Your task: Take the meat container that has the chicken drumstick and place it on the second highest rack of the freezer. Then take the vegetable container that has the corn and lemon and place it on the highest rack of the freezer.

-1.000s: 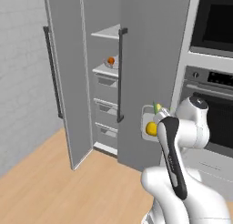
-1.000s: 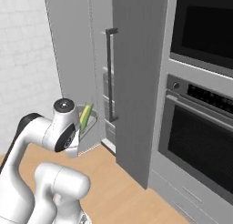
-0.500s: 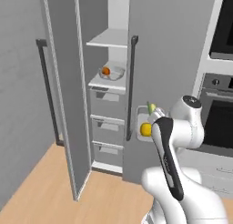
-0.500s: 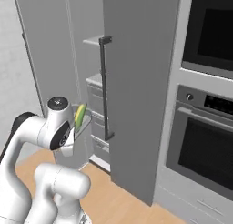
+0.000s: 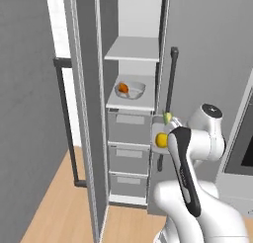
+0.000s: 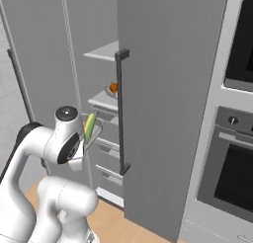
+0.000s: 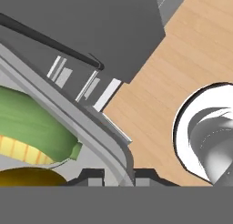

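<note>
The drumstick (image 5: 123, 88) container (image 5: 130, 90) already sits on the lower shelf (image 5: 129, 101). The gripper (image 7: 117, 175) seems clamped on the rim of the tray (image 5: 160, 134) with corn (image 6: 90, 128) and lemon (image 5: 161, 140), beside the freezer (image 5: 132, 108). The top rack (image 5: 132, 50) has open room; door edges (image 6: 120, 116) crowd the path.

Left base view sits behind the arm on its left, looking forward and a bit down straight into the open freezer (image 5: 131, 113), pretty near, so both shelves and the drawers show. Right base view rides on the other side and catches the same freezer (image 6: 106, 89) at an angle, past its door edge, with the oven (image 6: 232, 173) on the right. Both share the shelves and the arm. The hand view is super close, tilted, staring across the vegetable container (image 7: 91, 127) rim down at the wood floor (image 7: 182, 50).
</note>
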{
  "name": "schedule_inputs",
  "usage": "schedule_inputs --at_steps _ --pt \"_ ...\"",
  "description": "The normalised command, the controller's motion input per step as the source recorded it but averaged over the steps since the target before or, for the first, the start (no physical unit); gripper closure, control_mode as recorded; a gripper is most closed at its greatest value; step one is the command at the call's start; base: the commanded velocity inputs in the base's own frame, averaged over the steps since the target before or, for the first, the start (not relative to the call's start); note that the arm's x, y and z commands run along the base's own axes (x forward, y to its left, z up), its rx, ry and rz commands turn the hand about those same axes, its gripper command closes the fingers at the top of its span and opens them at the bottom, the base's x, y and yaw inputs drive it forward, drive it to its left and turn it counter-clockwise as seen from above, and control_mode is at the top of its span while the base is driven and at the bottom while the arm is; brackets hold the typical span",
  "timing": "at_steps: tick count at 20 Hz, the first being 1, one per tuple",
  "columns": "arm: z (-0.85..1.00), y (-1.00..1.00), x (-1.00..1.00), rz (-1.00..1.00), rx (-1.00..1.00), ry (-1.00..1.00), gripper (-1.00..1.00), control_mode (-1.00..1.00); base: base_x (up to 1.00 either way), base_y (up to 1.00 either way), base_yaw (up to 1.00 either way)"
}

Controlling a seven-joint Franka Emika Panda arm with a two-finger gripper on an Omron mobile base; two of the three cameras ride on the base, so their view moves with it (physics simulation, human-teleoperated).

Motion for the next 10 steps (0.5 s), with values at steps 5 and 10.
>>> schedule_inputs --at_steps 5,10 --pt "0.00 0.00 0.00 0.00 0.00 0.00 1.00 1.00 0.40 0.13 -0.03" --pt "0.00 0.00 0.00 0.00 0.00 0.00 1.00 1.00 0.56 0.07 -0.08"
